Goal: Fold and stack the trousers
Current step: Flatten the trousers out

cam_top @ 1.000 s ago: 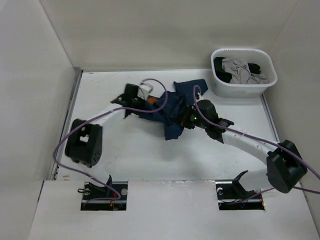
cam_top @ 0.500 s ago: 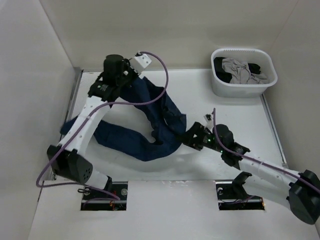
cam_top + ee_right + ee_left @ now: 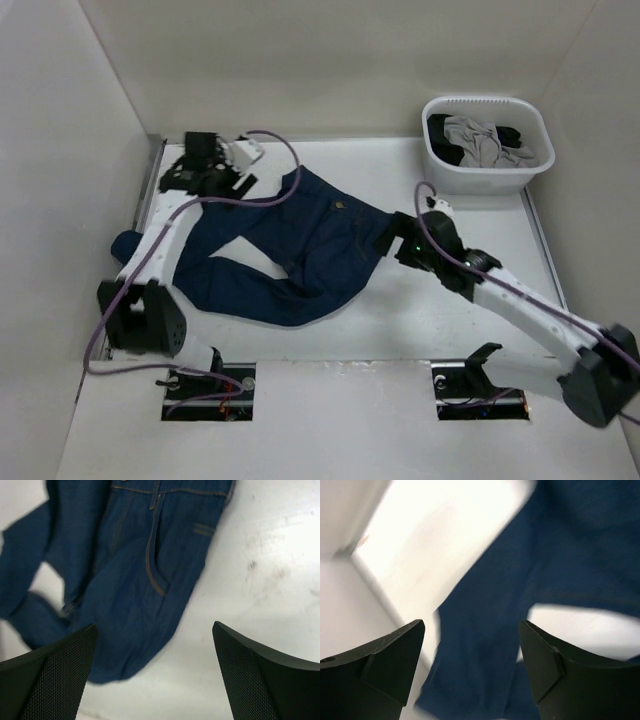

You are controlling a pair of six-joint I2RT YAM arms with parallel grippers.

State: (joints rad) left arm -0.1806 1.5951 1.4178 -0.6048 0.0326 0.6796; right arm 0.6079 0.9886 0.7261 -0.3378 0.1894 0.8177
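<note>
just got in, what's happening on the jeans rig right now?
Two arms are working a pair of navy trousers lying spread on the table, waist to the right, legs trailing left, not yet folded. The left gripper and right gripper both stand open above the cloth, holding nothing. A white basket at back right holds other clothes.

Your left arm reaches to the far left corner, left gripper (image 3: pixel 471 625) jaws apart, empty. Your right arm stretches diagonally inward, right gripper (image 3: pixel 154 626) jaws wide apart, empty.
</note>
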